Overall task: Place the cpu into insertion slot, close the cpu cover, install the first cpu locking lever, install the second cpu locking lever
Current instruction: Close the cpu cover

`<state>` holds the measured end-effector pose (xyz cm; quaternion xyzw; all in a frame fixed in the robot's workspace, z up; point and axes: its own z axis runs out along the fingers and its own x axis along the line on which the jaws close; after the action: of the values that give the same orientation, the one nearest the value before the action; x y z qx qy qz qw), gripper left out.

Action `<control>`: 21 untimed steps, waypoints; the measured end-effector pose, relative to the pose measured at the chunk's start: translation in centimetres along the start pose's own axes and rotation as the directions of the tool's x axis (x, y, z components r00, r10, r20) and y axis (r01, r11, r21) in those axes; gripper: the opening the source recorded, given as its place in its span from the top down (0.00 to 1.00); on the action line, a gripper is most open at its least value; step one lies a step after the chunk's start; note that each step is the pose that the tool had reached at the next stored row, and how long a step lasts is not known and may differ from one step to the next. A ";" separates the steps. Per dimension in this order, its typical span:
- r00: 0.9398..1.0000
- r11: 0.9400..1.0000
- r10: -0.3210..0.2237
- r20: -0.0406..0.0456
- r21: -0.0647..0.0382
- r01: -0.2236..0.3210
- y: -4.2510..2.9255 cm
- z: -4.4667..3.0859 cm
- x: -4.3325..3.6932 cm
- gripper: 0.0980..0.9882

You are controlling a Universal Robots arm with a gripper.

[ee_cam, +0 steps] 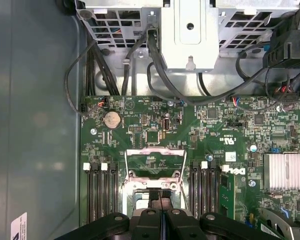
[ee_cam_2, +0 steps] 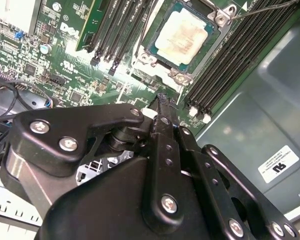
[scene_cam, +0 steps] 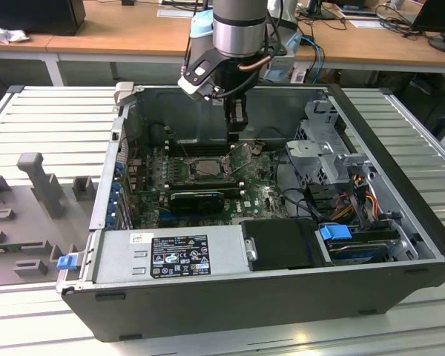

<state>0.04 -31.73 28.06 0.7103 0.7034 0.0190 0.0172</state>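
Note:
The cpu (ee_cam_2: 185, 35), a pale silvery-beige square, lies flat in the insertion slot (ee_cam_2: 146, 59) on the green motherboard. The cpu cover (ee_cam: 155, 150), a thin metal frame with an open centre, stands raised off the slot, with a thin wire lever (ee_cam: 124, 172) beside it. My gripper (scene_cam: 234, 136) hangs inside the computer case just above the slot's far edge, close to the raised cover. Its black fingers (ee_cam_2: 162, 107) are pressed together and hold nothing. In the first wrist view the gripper (ee_cam: 160, 207) hides most of the slot.
Black memory slots (ee_cam: 100, 195) flank the socket on both sides. A metal drive cage (ee_cam: 190, 30) with black cables (ee_cam: 155, 60) and a finned heatsink (ee_cam: 287, 172) stand nearby. A long black card (scene_cam: 196, 199) and the power supply (scene_cam: 170, 256) lie nearer the case front.

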 end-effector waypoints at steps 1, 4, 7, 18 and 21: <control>1.000 1.000 0.000 0.000 0.000 0.000 0.06 0.00 0.00 0.99; 1.000 1.000 0.000 0.000 0.000 0.000 0.17 0.01 0.00 0.99; 1.000 1.000 0.000 0.000 0.000 0.000 0.34 0.02 0.00 0.99; 1.000 1.000 0.000 0.000 0.000 0.000 1.35 0.12 0.01 0.99; 1.000 1.000 0.000 0.000 0.000 0.000 1.62 0.62 0.01 0.99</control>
<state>1.69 -31.74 27.53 0.7103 0.7034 0.0190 0.0171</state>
